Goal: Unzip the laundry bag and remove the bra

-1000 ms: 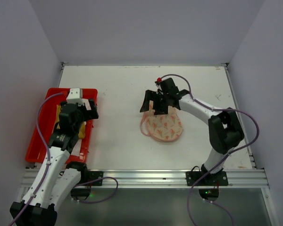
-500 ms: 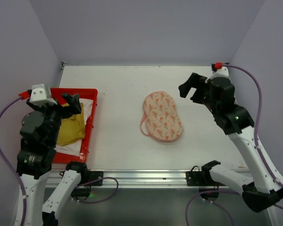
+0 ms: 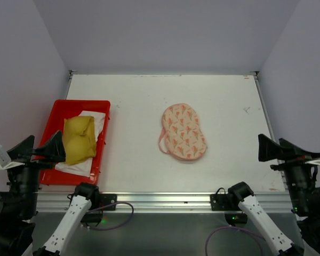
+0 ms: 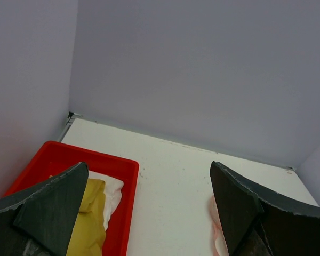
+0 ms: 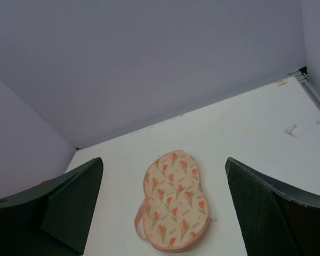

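Left gripper, at the near left corner, hangs raised off the table with its two dark fingers spread wide and nothing between them. The right gripper, at the near right corner, is likewise spread and empty. Both stand well apart from every object.

Objects, counted:
- One laundry bag. This peanut-shaped pale pink pouch lies flat near the middle of the table, and neither gripper touches it. Its print is of small orange flower shapes with green stems. One pink loop curves out from its near left side. Whether the zipper is open or closed cannot be told.
- One bra. It is mustard yellow and folded on itself, resting inside the tray on top of the cloth.
- One red tray. It is rectangular and sits at the left edge of the table, toward the near side.
- One white cloth. It is spread under the bra, with its corners showing at the far right and near side of the tray.

Writing: the one candidate is a small dark mark on the table toward the far right. It is too faint to read as letters. Two green lights glow at the near edge, one by each arm base.
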### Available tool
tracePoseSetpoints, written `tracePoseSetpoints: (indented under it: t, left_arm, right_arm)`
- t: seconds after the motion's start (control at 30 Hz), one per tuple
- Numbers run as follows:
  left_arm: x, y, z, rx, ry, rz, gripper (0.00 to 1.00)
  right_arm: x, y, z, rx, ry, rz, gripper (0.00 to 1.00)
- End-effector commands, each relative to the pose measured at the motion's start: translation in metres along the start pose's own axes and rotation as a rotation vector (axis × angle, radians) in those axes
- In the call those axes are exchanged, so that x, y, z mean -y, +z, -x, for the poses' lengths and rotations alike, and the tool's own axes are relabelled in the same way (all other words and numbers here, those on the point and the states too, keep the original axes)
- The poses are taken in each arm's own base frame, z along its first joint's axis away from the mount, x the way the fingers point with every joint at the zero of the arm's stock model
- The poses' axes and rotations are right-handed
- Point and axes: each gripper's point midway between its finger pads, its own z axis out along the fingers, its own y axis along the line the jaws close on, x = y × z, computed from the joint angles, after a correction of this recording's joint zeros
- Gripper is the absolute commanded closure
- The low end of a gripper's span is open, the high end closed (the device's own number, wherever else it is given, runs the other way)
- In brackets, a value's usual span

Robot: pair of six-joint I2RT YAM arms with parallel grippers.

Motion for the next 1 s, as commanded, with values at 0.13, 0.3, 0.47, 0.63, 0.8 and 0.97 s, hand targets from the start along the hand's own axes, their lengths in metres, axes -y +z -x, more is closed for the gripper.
tracePoseSetpoints:
  t: [0.13, 0.3, 0.47, 0.63, 0.8, 0.97]
  left_arm:
    - [-0.027, -0.030, -0.002, 0.015, -0.046, 0.031, 0.00]
    - [-0.037, -0.044, -0.001, 0.034, -0.058, 0.035, 0.00]
    - [-0.040, -0.049, -0.006, 0.029, -0.066, 0.028, 0.00]
    - [-0.037, -0.044, -0.013, 0.008, -0.058, 0.021, 0.00]
    - [-0.038, -0.042, -0.013, 0.009, -0.050, 0.033, 0.00]
    - [-0.040, -0.039, -0.017, -0.001, -0.036, 0.047, 0.00]
  right_arm:
    - [0.030, -0.035, -0.018, 0.016, -0.060, -0.002, 0.01]
    - [0.036, -0.053, -0.018, 0.066, -0.046, 0.037, 0.01]
    - [0.039, -0.060, -0.019, 0.077, -0.053, 0.049, 0.01]
    - [0.039, -0.061, -0.023, 0.065, -0.060, 0.052, 0.01]
    - [0.040, -0.061, -0.022, 0.069, -0.065, 0.050, 0.01]
    - [0.040, -0.061, -0.019, 0.081, -0.071, 0.050, 0.01]
